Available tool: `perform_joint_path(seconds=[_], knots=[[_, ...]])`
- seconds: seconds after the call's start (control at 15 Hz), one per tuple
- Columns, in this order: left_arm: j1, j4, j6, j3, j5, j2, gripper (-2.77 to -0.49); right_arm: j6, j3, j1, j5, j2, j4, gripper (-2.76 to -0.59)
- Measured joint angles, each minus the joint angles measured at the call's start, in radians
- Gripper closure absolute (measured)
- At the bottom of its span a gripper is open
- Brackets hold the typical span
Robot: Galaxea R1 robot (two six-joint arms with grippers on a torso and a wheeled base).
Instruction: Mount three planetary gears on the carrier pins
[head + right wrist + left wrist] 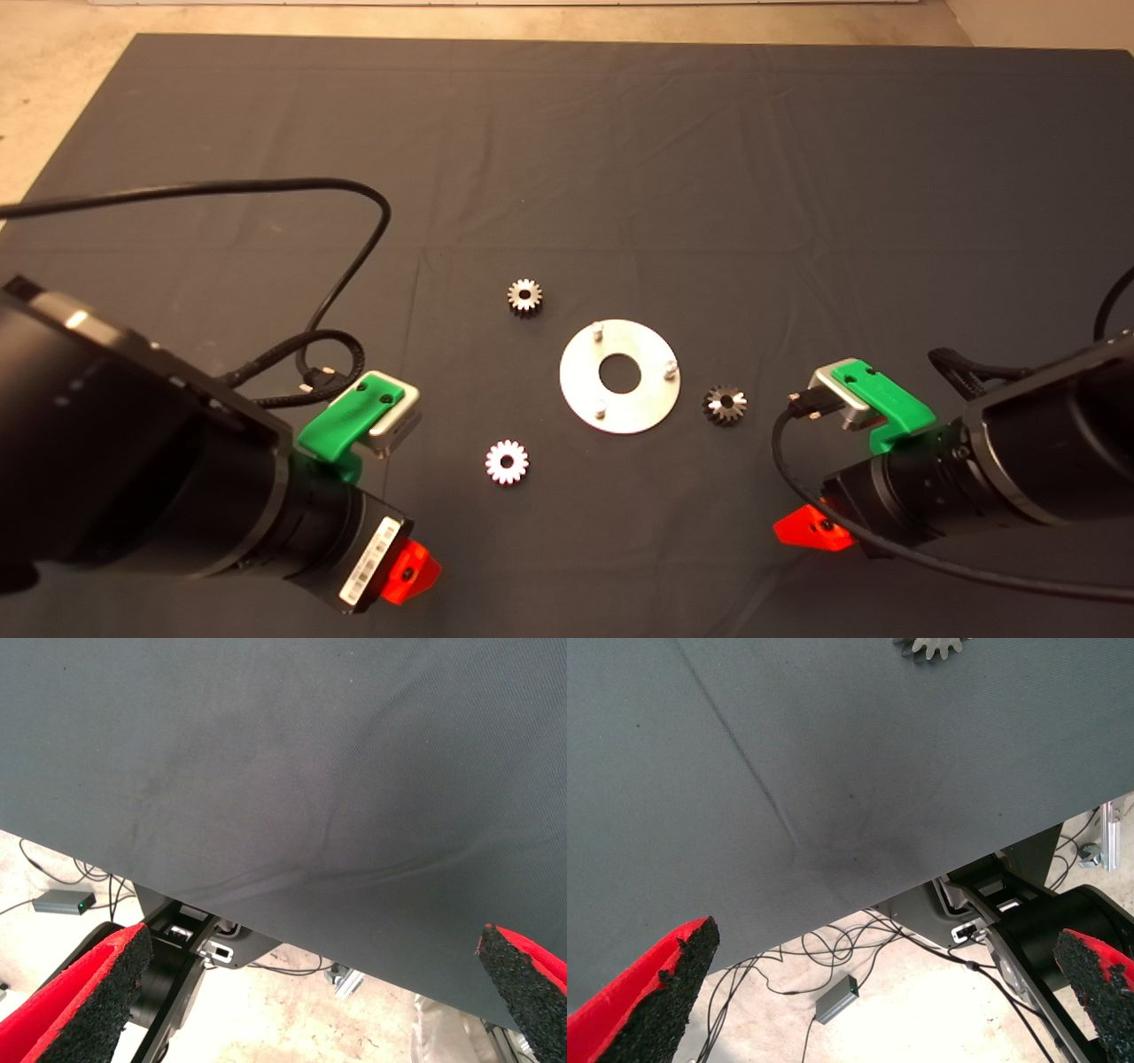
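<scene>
Disc [620, 416] with 3 carrier pins [598, 330] sits mid-mat [620, 133], pins all bare. 3 planetary gears [524, 297] loose around it, none touching. Left gripper [409, 571] near front-left, right gripper [811, 529] front-right, both spread wide, holding nothing.

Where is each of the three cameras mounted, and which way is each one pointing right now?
Head view: above, looking down at the mat, disc, three gears; both arms enter from the sides.
Left wrist view: on the left arm, facing the mat's edge and floor cables; left gripper open.
Right wrist view: on the right arm, likewise; right gripper open.
Shared: the near-left gear appears in the head and left wrist views.
</scene>
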Motion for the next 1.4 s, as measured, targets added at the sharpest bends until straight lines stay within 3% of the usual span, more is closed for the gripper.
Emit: perform_joint_path(seconds=[0.27,0.73,1.0,1.2,1.4], knots=[[0.000,0.000,0.000,0.000,0.000,0.000,-2.76,0.000,0.000,0.000,0.000,0.000,-0.004,-2.75],[0.000,0.000,0.000,0.000,0.000,0.023,-2.76,-0.039,-0.028,-0.004,-0.001,-0.004,-0.051,-2.75],[0.002,0.001,0.000,0.000,0.000,0.035,-2.76,-0.072,-0.058,-0.040,0.000,-0.006,-0.079,-2.75],[0.002,0.002,0.000,0.000,0.000,0.036,-2.76,-0.111,-0.102,-0.100,-0.001,-0.006,-0.127,-2.75],[0.002,0.003,0.000,0.000,0.000,0.036,-2.76,-0.135,-0.132,-0.119,-0.001,-0.006,-0.150,-2.75]])
